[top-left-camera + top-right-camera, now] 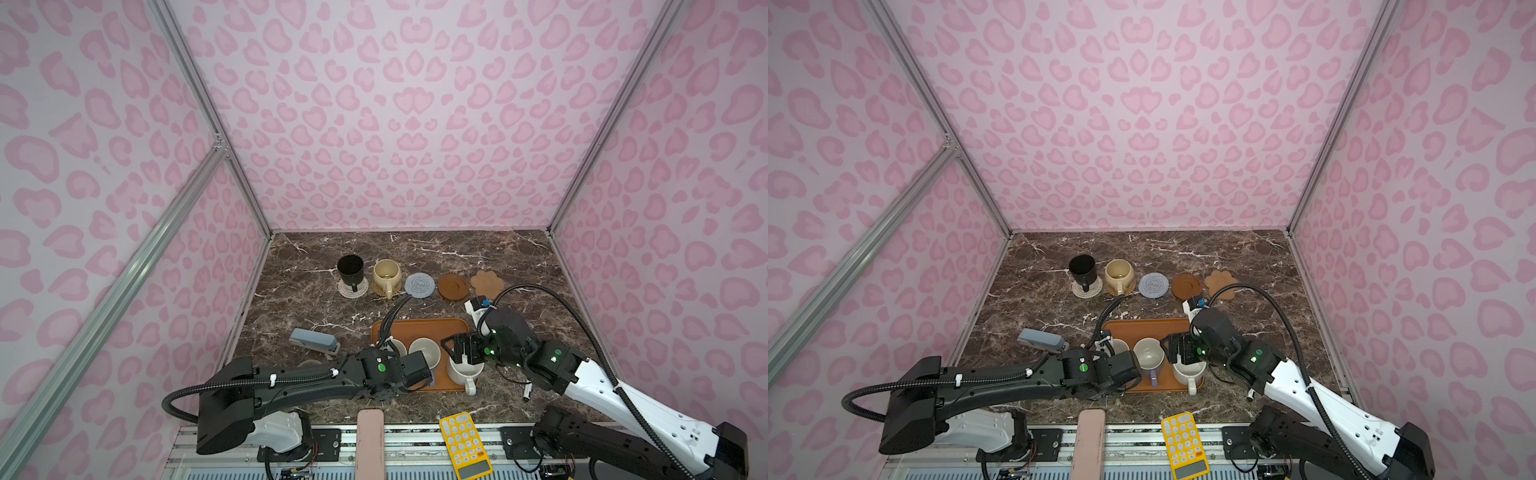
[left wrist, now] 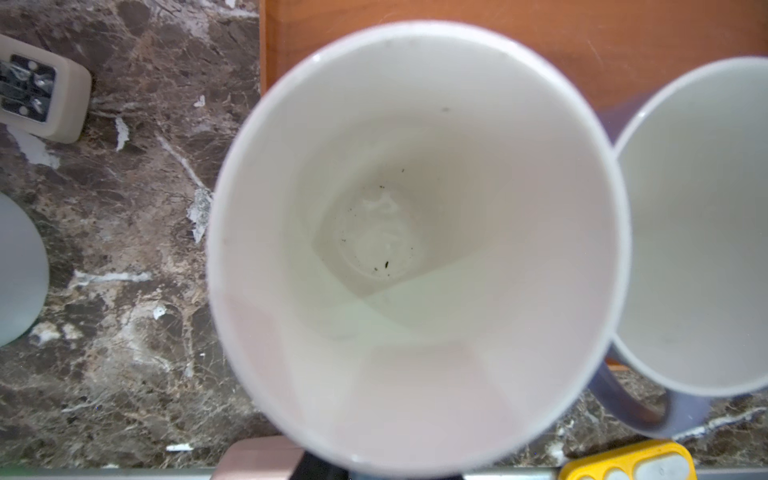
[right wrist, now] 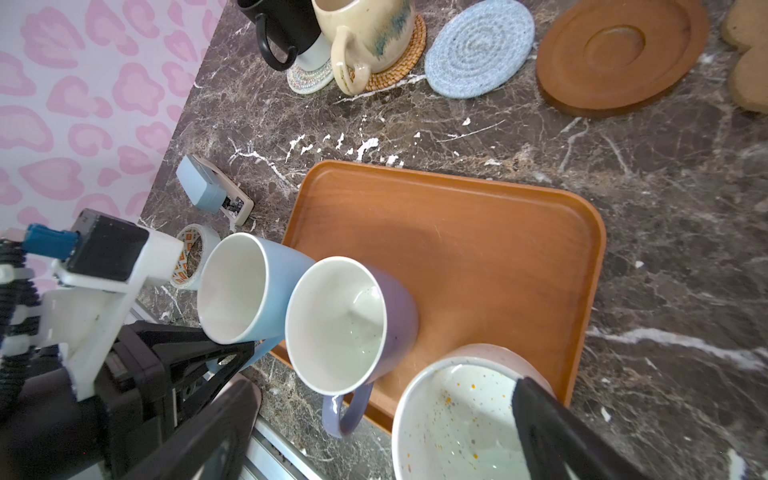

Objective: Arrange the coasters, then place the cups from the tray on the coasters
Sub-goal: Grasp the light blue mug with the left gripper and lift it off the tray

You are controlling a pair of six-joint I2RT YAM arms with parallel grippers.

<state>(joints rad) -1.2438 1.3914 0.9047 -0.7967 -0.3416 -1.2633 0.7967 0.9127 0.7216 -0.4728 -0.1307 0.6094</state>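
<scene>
your left gripper [image 3: 232,355] is clamped, seemingly on the handle of the blue mug [image 3: 249,286]; your right gripper [image 1: 462,357] hangs, jaws apart, over the speckled mug [image 3: 453,415].

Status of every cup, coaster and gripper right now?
Black cup: upright on white coaster.
Cream cup: upright on rattan coaster.
Blue cup: on tray, handle gripped.
Lavender cup: upright on tray.
Speckled cup: upright on tray.
Blue coaster: bare.
Brown coaster: bare.
Paw coaster: bare.
Left gripper: shut on blue cup.
Right gripper: open over speckled cup.
</scene>
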